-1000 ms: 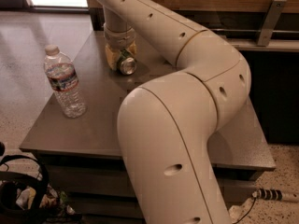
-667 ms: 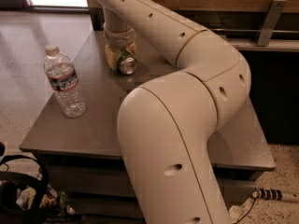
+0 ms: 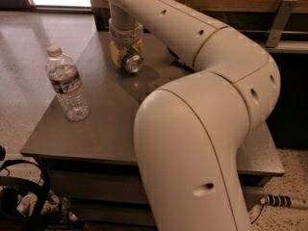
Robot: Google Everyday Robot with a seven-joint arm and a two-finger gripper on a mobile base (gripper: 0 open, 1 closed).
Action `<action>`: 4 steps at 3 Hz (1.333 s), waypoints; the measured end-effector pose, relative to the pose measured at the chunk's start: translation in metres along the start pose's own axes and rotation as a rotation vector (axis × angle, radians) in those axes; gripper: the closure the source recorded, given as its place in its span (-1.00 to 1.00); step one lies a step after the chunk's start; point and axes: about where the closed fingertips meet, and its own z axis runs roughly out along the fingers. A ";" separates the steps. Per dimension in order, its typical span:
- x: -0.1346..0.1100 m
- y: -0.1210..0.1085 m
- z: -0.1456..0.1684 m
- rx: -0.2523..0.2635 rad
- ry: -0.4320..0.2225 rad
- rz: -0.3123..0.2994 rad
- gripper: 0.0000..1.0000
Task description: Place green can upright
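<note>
The green can (image 3: 133, 63) is at the far side of the grey table (image 3: 106, 129), tilted, with its silver end facing the camera and its dark green side mostly hidden. My gripper (image 3: 127, 56) comes down from above, and its pale yellow fingers (image 3: 116, 54) close around the can, just over the tabletop. The large cream arm runs from the lower middle of the view up and over to the gripper.
A clear plastic water bottle (image 3: 68, 84) with a white cap stands upright at the table's left side. A dark object (image 3: 175, 59) lies behind the arm, mostly hidden. A dark bag with cables (image 3: 21, 211) sits on the floor at the lower left.
</note>
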 end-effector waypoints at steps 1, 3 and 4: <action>-0.007 -0.014 -0.039 0.038 -0.151 -0.009 1.00; -0.010 -0.021 -0.076 0.022 -0.349 -0.081 1.00; -0.016 -0.024 -0.084 -0.026 -0.482 -0.153 1.00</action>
